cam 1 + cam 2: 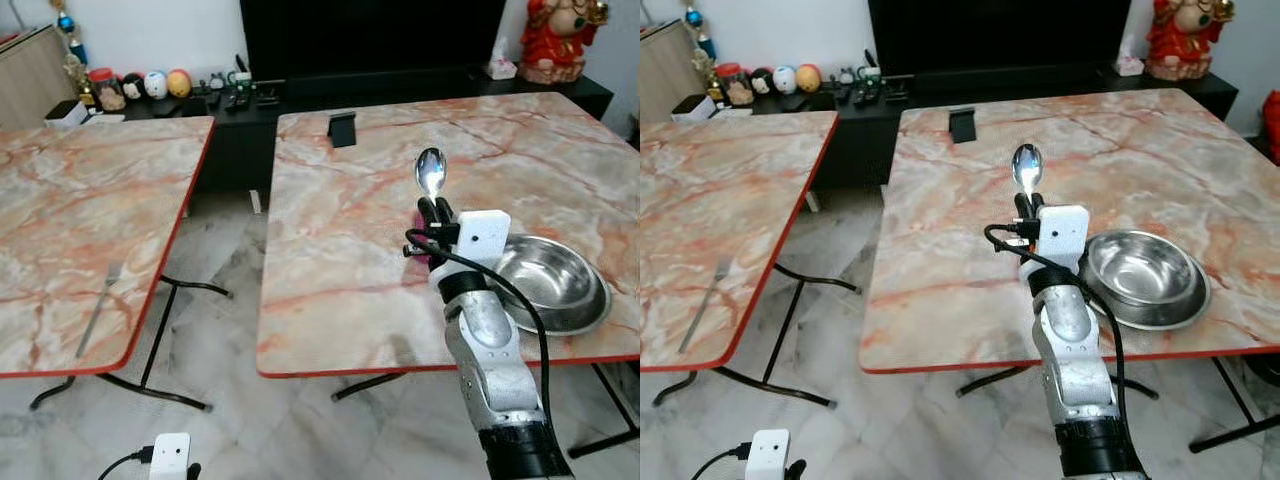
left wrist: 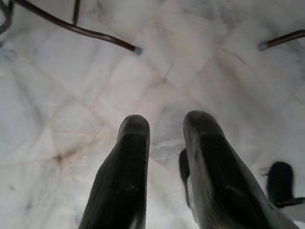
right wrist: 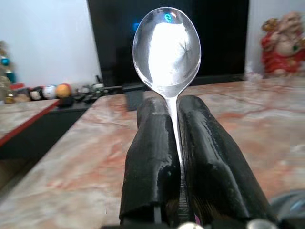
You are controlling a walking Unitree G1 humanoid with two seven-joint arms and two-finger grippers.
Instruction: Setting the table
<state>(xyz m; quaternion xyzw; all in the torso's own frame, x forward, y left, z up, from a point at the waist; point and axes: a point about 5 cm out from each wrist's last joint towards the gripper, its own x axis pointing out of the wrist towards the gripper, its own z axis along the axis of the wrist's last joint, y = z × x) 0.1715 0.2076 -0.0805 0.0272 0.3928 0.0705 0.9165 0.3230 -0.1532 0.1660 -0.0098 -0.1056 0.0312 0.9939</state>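
Observation:
My right gripper (image 1: 433,206) is shut on a silver spoon (image 1: 431,172), whose bowl sticks up beyond the fingertips. In the right wrist view the spoon (image 3: 167,47) rises between the two black fingers (image 3: 148,143). The gripper hovers over the right marble table (image 1: 340,240), just left of a steel bowl (image 1: 555,282) near the table's front right. A fork (image 1: 98,310) lies on the left marble table (image 1: 90,200) near its front edge. My left gripper (image 2: 164,126) hangs low over the floor, its fingers slightly apart with nothing between them.
A small black stand (image 1: 342,128) sits at the right table's far edge. Behind the tables runs a dark TV unit (image 1: 300,90) with remotes and small figurines; a red statue (image 1: 560,35) stands at its right. A gap of marble floor (image 1: 215,330) separates the tables.

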